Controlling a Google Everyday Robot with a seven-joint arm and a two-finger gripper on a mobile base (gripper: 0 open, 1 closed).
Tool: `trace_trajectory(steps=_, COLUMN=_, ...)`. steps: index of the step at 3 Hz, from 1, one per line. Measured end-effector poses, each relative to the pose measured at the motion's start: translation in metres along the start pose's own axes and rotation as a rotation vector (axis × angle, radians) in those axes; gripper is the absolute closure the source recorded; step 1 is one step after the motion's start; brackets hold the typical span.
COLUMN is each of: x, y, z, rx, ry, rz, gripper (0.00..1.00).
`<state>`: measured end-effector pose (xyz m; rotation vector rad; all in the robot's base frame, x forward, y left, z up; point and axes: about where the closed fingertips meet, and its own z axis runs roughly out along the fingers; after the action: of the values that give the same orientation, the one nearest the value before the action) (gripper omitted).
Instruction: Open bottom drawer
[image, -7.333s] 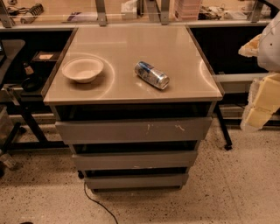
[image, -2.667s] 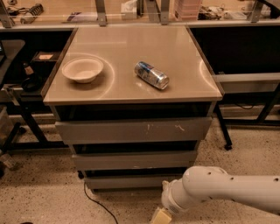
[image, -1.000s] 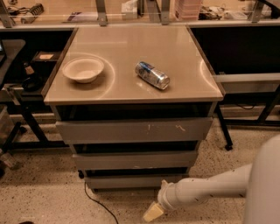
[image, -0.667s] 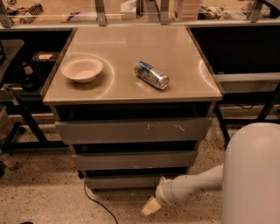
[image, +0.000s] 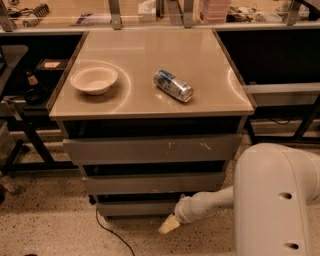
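Note:
The bottom drawer (image: 135, 208) is the slimmest grey front, lowest of three under the beige cabinet top, and it sits closed. Above it are the mid-sized grey front (image: 150, 183) and the tallest front with white scratch marks (image: 150, 148). My gripper (image: 168, 225) is at the end of the white arm (image: 210, 202), low near the floor, just below and in front of the right part of the bottom drawer's front. Its cream tip points down and left.
A cream bowl (image: 94, 79) and a silver can lying on its side (image: 173, 85) rest on the cabinet top (image: 200, 60). A black cable (image: 107, 231) runs over the speckled floor at the cabinet's foot. Dark shelving flanks both sides. My white arm housing (image: 277, 200) fills the lower right.
My arm has swung in from the right, and the gripper has moved left and down to the bottom drawer's front. The drawers, bowl and can have not moved.

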<state>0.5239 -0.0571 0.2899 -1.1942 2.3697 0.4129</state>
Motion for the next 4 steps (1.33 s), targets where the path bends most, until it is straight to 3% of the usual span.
trace_trajectory(steps=1, x=0.003, y=0.004, z=0.005, rx=0.001, ry=-0.002, rz=0.009, gripper=0.00)
trace_trajectory(steps=2, x=0.020, y=0.010, z=0.026, rx=0.021, ry=0.015, rz=0.045, gripper=0.00)
trace_trajectory(steps=3, x=0.029, y=-0.014, z=0.044, rx=0.119, ry=0.016, rz=0.062, gripper=0.00)
trace_trajectory(steps=4, x=0.029, y=-0.018, z=0.057, rx=0.126, ry=0.008, rz=0.064, gripper=0.00)
